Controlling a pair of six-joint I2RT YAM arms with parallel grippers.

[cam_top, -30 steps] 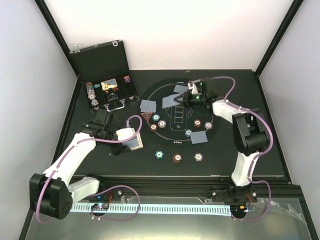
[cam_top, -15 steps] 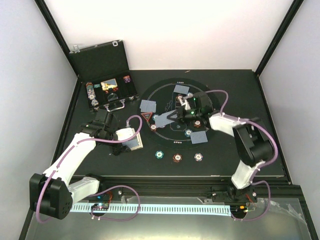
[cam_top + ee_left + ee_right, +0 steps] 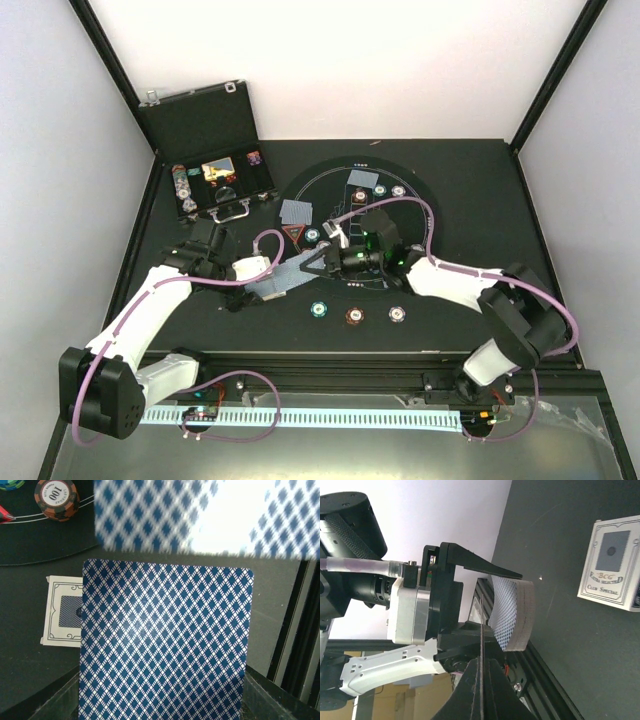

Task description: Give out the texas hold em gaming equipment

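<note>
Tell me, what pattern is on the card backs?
The deck shows a blue-and-white diamond lattice, clearest from the left wrist.

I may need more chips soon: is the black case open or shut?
Open: the black case stands with its lid raised at the back, and chips show inside.

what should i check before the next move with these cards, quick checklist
1. Left pincer shut on the thick deck of blue-patterned playing cards: ok.
2. Right pincer shut on a single blue-patterned card: ok, seen edge-on.
3. Single card free of the deck: ok, it is held higher than the deck.
4. White cardboard card box lying flat, apart from the deck: ok.
5. Round teal chip, brown chip and grey chip clear of both arms: ok.
</note>
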